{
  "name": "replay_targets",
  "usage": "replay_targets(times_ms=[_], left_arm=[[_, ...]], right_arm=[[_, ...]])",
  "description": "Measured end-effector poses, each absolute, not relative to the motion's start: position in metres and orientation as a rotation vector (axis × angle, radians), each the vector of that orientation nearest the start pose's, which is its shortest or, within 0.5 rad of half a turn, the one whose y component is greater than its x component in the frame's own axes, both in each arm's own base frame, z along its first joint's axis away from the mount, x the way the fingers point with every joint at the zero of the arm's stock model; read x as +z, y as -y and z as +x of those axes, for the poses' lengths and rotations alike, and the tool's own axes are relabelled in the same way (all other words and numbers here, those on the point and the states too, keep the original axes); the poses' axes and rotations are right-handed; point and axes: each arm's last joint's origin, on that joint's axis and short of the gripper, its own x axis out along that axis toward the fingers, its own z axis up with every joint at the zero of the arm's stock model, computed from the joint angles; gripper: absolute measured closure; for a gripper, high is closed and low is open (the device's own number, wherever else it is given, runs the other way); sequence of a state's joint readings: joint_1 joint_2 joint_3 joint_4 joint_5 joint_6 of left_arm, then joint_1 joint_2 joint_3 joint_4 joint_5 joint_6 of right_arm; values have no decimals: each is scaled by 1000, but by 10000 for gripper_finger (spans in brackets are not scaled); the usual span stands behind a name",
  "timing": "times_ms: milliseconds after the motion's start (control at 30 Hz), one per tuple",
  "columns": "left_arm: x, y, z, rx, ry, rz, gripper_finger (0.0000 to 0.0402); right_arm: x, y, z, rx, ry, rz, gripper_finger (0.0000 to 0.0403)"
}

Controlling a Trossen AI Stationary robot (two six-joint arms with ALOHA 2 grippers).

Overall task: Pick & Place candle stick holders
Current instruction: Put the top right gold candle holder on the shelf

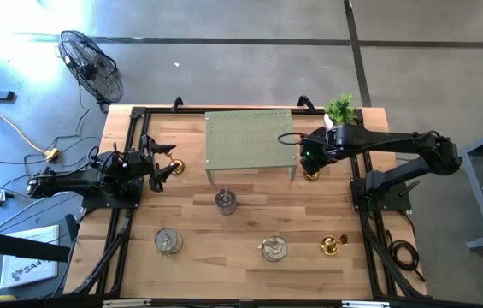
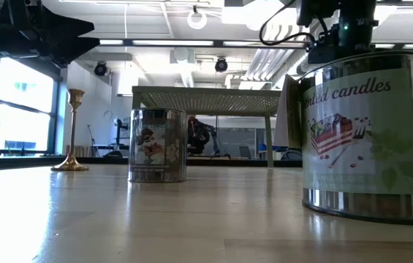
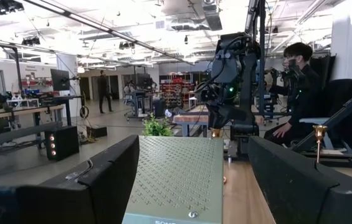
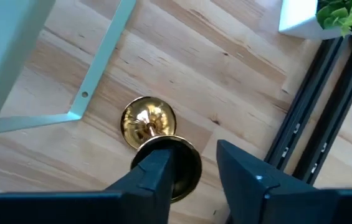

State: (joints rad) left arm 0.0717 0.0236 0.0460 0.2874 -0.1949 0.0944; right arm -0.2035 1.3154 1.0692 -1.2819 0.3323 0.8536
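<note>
Right wrist view, gold holder (image 4: 157, 146) between fingers (image 4: 157, 171)

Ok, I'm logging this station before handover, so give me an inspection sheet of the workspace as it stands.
Surface: wooden table, dark rails along both sides.
Job's things: three silvery tins; gold holders at the front right, by the left gripper, and under the right gripper.
Clutter: green perforated stand; potted plant at the back right.
Grippers: left gripper waits at the left, jaws open; right gripper straddles the top of a gold holder, jaws not visibly clamped.
Cables: yellow cable on the floor at left; black coil by the right rail.
Surroundings: floor fan; people at desks beyond.
</note>
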Motion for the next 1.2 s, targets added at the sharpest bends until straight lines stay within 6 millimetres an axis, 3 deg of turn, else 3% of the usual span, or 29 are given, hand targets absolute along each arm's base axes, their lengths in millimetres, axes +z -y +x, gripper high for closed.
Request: replay_targets(times_ms=[200,600,900,1200], left_arm=[[204,-12,91,279,297,75,105],[204,-12,91,279,297,76,105],[205,-12,91,280,298,76,105],[205,-12,91,280,297,75,105]], right_arm=[[262,51,203,-1019,-1270,531,381],[267,48,201,-1021,-1240,405,384],[305,35,192,-1061,-1193,366,401],[356,20,197,-956,-1022,366,401]])
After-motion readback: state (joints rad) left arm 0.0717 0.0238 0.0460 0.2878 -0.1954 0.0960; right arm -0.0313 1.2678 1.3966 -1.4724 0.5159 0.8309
